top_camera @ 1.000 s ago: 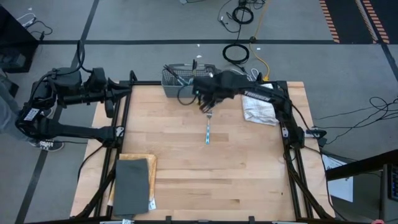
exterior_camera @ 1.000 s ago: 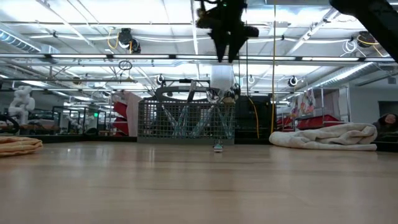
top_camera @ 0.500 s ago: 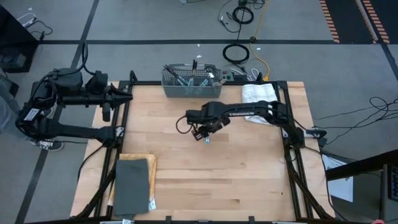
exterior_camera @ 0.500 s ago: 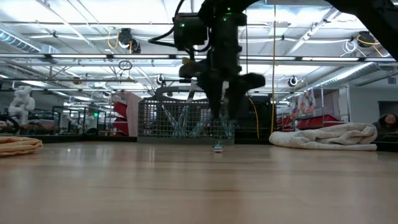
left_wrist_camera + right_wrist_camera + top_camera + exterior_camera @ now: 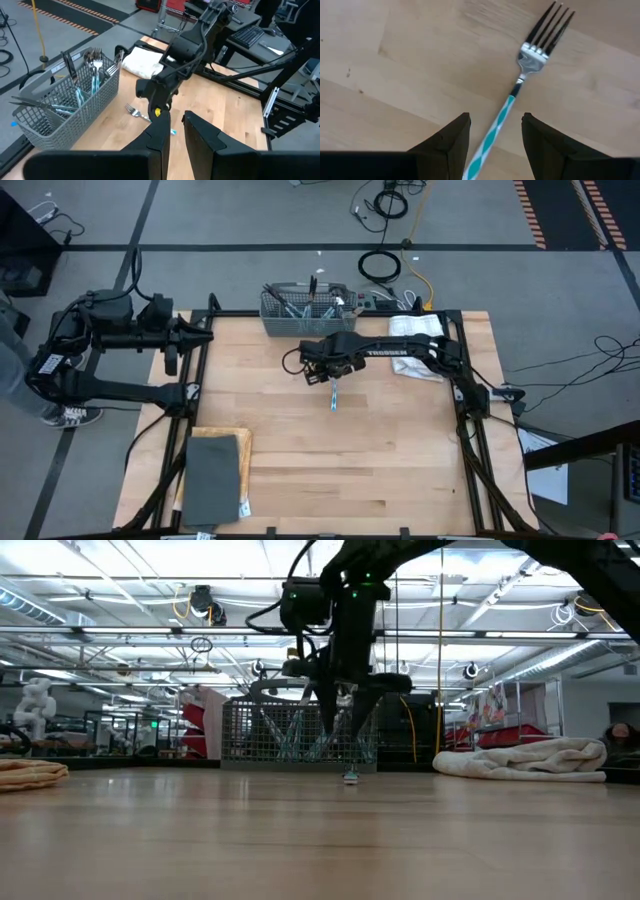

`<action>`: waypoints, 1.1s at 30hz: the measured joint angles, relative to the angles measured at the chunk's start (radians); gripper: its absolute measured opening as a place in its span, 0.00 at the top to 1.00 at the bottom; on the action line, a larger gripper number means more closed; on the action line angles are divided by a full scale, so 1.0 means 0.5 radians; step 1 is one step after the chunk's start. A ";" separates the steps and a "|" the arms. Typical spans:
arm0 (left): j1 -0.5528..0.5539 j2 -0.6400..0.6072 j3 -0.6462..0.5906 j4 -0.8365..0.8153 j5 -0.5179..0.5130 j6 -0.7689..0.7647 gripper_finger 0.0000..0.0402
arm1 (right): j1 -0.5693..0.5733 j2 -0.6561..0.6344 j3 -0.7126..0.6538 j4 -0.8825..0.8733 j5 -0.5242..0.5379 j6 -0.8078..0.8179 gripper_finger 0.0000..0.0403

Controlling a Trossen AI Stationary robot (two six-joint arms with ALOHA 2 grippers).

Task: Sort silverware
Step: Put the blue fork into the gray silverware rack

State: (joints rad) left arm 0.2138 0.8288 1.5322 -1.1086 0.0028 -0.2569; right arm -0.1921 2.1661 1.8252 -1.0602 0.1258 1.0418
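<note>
One piece of silverware, a fork (image 5: 520, 85) with a teal-and-white striped handle, lies flat on the wooden table (image 5: 400, 460), tines toward the far edge. My right gripper (image 5: 495, 122) hangs open just above it, pointing down, one finger on either side of the handle and touching nothing; the low view shows its fingers (image 5: 347, 745) clear of the table. More silverware stands in the grey mesh basket (image 5: 305, 315) at the far edge. My left gripper (image 5: 175, 135) waits high over the table's left edge (image 5: 170, 345), its fingers a narrow gap apart with nothing between them.
A crumpled white cloth (image 5: 415, 345) lies at the far right of the table. A dark grey pad on a tan cloth (image 5: 215, 475) sits at the near left. Bare wood spreads across the middle and the near right.
My right gripper has come down from high up by the basket to just above the fork, rolling its wrist until the fingers straddle the handle. Its fingers have stayed open. The fork has not moved.
</note>
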 joint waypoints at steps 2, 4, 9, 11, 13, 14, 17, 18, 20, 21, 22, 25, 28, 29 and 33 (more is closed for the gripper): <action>0.000 0.000 0.000 -0.001 -0.005 0.000 0.85 | -0.013 0.036 0.000 0.019 -0.003 0.010 0.59; 0.000 0.000 0.000 -0.001 -0.007 0.000 0.85 | -0.017 0.087 0.000 0.016 -0.009 0.034 0.59; -0.001 0.000 0.000 -0.001 -0.008 0.001 0.85 | -0.014 0.211 0.000 0.093 -0.045 0.083 0.59; 0.000 0.000 0.000 -0.001 -0.009 0.002 0.85 | -0.026 0.251 0.001 0.096 -0.066 0.120 0.59; -0.001 0.000 0.000 -0.001 -0.009 0.002 0.85 | -0.049 0.275 0.007 0.073 -0.098 0.165 0.59; 0.000 0.000 0.000 -0.001 -0.010 0.002 0.85 | -0.053 0.295 0.007 0.035 -0.094 0.192 0.60; -0.001 0.001 0.000 -0.002 -0.011 0.002 0.85 | -0.060 0.302 0.009 -0.019 -0.079 0.195 0.61; 0.000 0.000 0.000 -0.003 -0.011 0.002 0.85 | -0.059 0.302 0.008 -0.021 -0.074 0.165 0.61; 0.000 0.000 0.000 -0.003 -0.012 0.002 0.85 | -0.061 0.302 0.006 -0.001 -0.099 0.098 0.61; -0.001 0.001 -0.001 -0.003 -0.013 0.004 0.85 | -0.065 0.303 0.006 0.016 -0.126 0.084 0.62; -0.001 0.001 -0.001 -0.003 -0.014 0.005 0.85 | -0.075 0.304 0.005 0.035 -0.147 0.081 0.63; -0.001 0.000 0.000 -0.003 -0.014 0.021 0.85 | -0.094 0.326 0.006 0.059 -0.199 0.100 0.74; 0.000 0.000 0.000 -0.003 -0.015 0.039 0.85 | -0.104 0.350 0.008 0.046 -0.256 0.073 0.93; -0.001 0.000 0.000 -0.003 -0.015 0.049 0.85 | -0.104 0.360 0.008 0.045 -0.261 0.058 0.96; -0.001 0.001 0.000 -0.005 -0.015 0.053 0.85 | -0.072 0.363 0.007 0.045 -0.273 0.040 0.98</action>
State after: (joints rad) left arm 0.2135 0.8291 1.5322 -1.1110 -0.0048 -0.2304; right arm -0.2282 2.3478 1.8286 -1.0379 -0.0106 1.0618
